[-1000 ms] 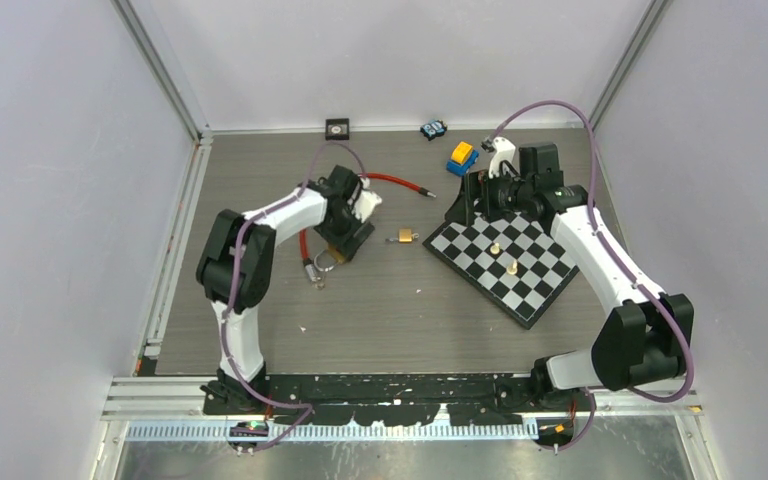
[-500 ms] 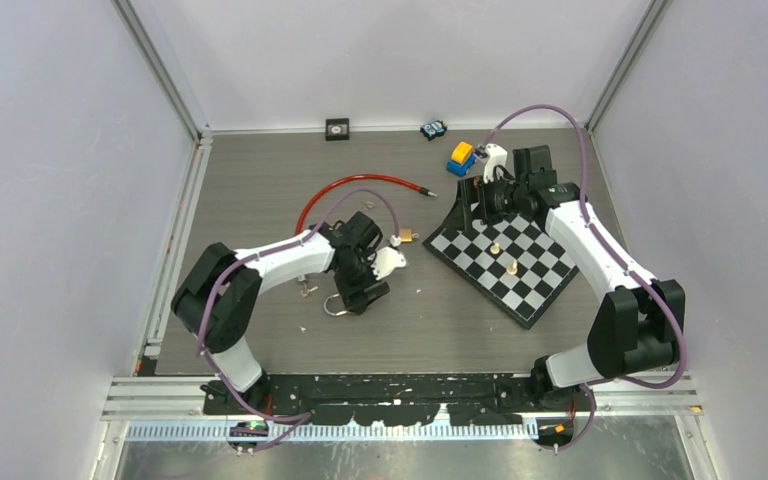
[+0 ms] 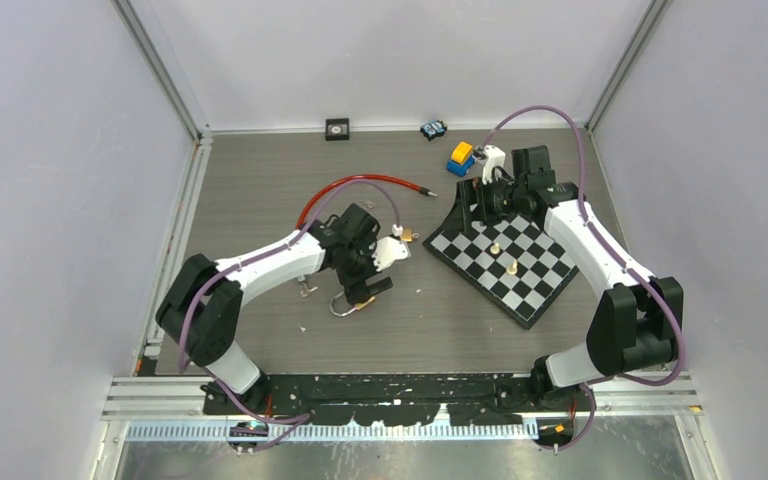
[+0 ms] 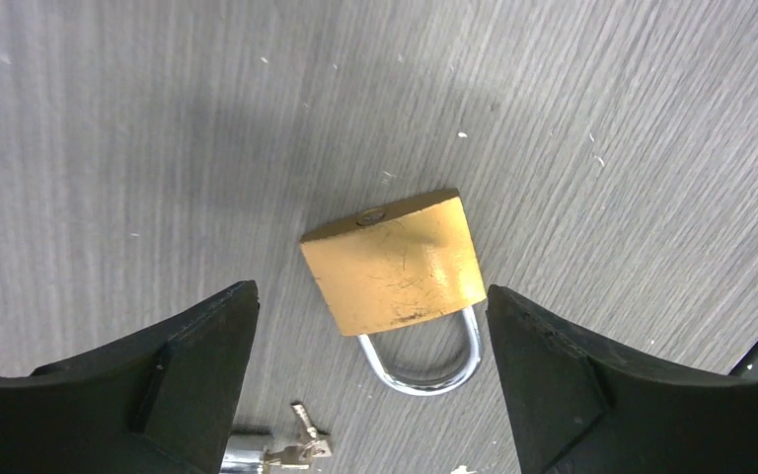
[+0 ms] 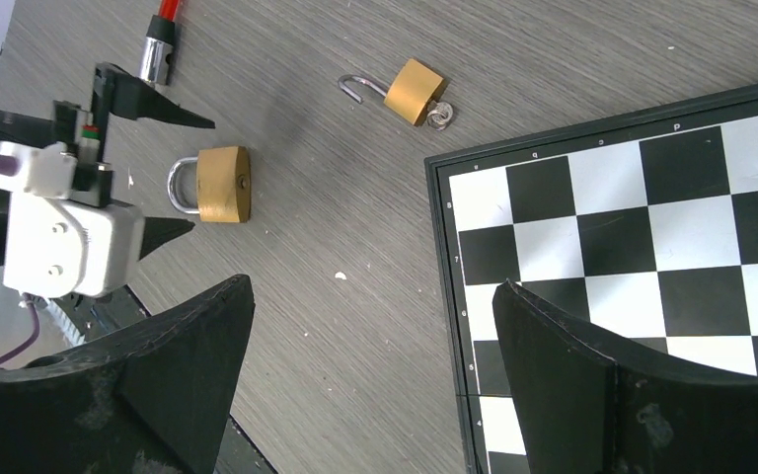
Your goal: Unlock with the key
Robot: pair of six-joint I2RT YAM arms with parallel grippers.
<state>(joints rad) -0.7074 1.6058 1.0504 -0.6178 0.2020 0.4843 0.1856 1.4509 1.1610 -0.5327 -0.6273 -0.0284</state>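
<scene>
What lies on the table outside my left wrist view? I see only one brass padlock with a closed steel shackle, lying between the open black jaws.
Observer: A second brass padlock lies near the corner of the black-and-white chessboard. Its shackle is swung open.
Operator: Is a key inside that one?
Observer: The right wrist view shows a small metal ring at its bottom end. Whether a key sits in the lock, I cannot tell.
Operator: And the other arm?
Observer: The right gripper has its jaws open and holds nothing.
</scene>
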